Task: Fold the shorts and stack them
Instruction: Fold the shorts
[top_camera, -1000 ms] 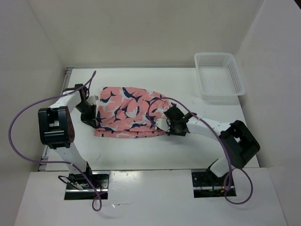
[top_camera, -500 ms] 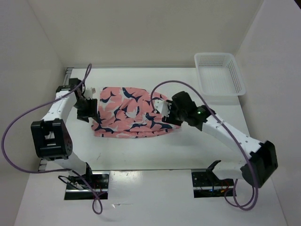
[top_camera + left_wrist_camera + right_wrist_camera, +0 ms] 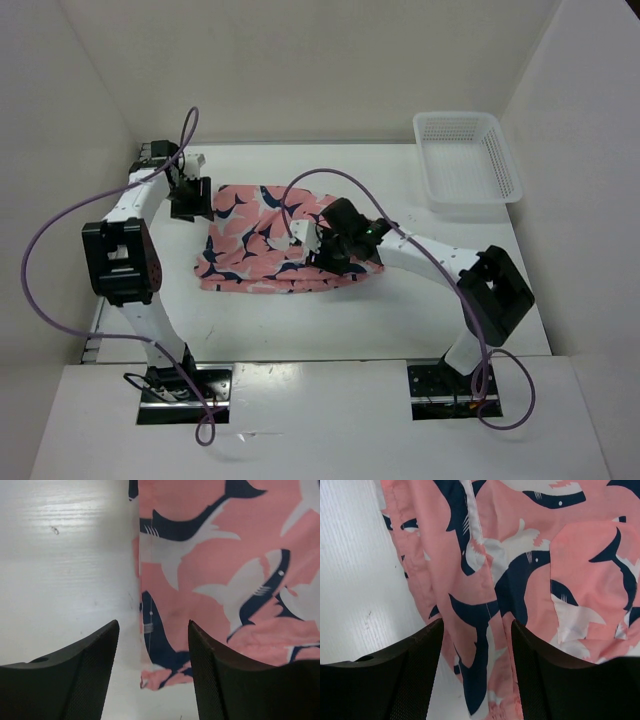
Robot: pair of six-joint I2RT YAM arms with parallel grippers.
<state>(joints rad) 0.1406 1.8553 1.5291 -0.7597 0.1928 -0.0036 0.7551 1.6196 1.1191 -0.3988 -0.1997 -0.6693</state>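
Now: left fingers (image 3: 90, 675) spread apart, gripping nothing, poised over the far-left edge of the shorts (image 3: 265, 240), where the hem meets bare counter (image 3: 400, 310). Right fingers (image 3: 410, 675) likewise parted and empty, over the right half of the shorts, with a folded edge of cloth running between them in the wrist view. Cannot tell whether either pair touches the fabric. Shorts lie in a flattish folded bundle mid-counter between the two arms, salmon-pink with navy-and-white shapes, near edge layered. White mesh basket (image 3: 468, 200) sits at the far right corner, well apart from the shorts. Purple cable (image 3: 45, 250) loops wide off the left arm.
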